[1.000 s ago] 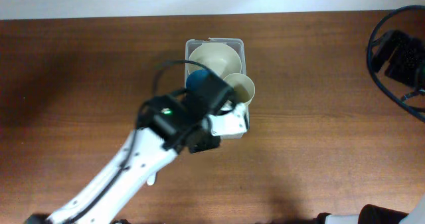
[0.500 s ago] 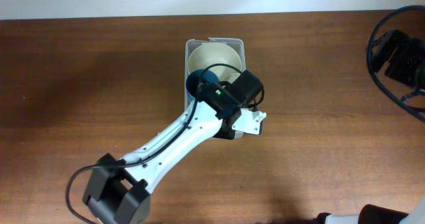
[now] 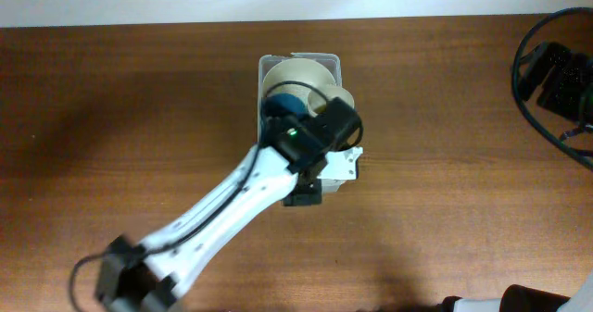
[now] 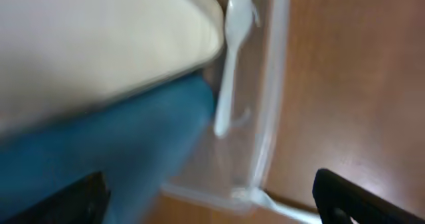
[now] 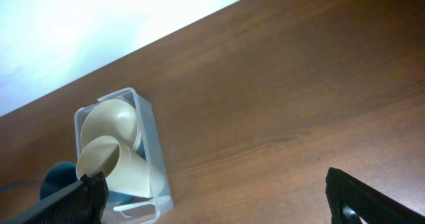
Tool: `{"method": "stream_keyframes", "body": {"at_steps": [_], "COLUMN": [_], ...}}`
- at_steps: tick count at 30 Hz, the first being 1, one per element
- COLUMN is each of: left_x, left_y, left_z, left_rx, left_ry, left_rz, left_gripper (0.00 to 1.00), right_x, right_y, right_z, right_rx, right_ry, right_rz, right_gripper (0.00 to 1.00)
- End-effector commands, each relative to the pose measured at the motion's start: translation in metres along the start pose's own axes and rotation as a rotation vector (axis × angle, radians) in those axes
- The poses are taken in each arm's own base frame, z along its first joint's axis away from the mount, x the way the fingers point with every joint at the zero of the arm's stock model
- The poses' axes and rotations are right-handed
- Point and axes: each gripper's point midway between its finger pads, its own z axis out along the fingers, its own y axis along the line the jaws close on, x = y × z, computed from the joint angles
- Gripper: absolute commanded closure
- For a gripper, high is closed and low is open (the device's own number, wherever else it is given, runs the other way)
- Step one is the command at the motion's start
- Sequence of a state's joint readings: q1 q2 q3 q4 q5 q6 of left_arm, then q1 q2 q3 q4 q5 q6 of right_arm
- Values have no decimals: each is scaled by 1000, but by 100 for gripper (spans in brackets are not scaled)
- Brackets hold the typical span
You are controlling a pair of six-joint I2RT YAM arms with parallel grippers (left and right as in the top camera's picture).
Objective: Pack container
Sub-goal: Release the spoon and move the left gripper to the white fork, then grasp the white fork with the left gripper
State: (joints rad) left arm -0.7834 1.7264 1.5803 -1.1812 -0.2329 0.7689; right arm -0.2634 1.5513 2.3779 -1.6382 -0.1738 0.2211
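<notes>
Views differ in what they give us. Both wrist cameras show a white plastic spoon (image 4: 229,58). It lies inside the container (image 4: 269,117) against the clear wall, just beside a cream bowl (image 4: 99,44) and a blue cup (image 4: 119,151). Overhead, the container stands mid-worktop (image 3: 463,164) toward the far edge, and the left arm covers its near end, so no spoon shows there. The right wrist camera sees the tub from well away and adds a smaller cream cup (image 5: 109,164) leaning beside the cream bowl.

The left wrist picture is blurred and close, so the bowl and the blue cup are cut off by the frame. A dark shape left of the tub in the right wrist view is too unclear for us to name. At the right edge overhead, a dark tangle of cables (image 3: 556,71) is cut off.

We count one container, one cream bowl, one cream cup, one blue cup and one spoon.

The left hand (image 4: 212,201) hangs released over the tub, fingers spread wide and grasping nothing. The right hand (image 5: 216,197) is also spread and empty, far from the tub.
</notes>
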Motion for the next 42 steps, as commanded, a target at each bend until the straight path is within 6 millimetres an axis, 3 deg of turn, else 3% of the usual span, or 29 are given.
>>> {"method": "stream_keyframes", "body": {"at_steps": [1, 5, 8, 11, 14, 17, 21, 26, 29, 34, 42], "left_x": [9, 33, 63, 106, 133, 153, 169, 167, 169, 176, 176], "left_y": [-14, -28, -11, 2, 1, -3, -15, -33, -45, -50, -65], "left_z": [-58, -88, -99, -102, -94, -77, -38, 17, 46, 70, 118], "left_rx": [29, 47, -39, -121, -124, -120, -82, 49, 122, 137, 217], "left_ry": [-135, -148, -115, -44, 32, 104, 177, 154, 148, 189, 322], "left_rz": [-232, -364, -748, -1139, -1298, -1392, -1443, -1458, -1439, -1403, -1390], "left_gripper": [0, 1, 0, 0, 0, 0, 0, 0, 6, 18, 24], "right_x": [-3, -3, -3, -3, -3, -3, -3, -3, -3, -3, -3], "right_y": [-2, -2, -2, -2, -2, -2, -2, -2, -2, -2, -2], "right_z": [-2, -2, -2, -2, -2, -2, -2, -2, -2, -2, -2], "right_rx": [5, 5, 5, 5, 5, 5, 5, 5, 5, 5, 5], "right_ry": [-12, -12, -12, -12, -12, -12, -12, -12, -12, -12, -12], "right_rz": [-4, -4, -4, -4, -4, -4, -4, -4, -4, -4, -4], "right_gripper": [1, 1, 1, 1, 1, 1, 1, 1, 1, 1, 1]}}
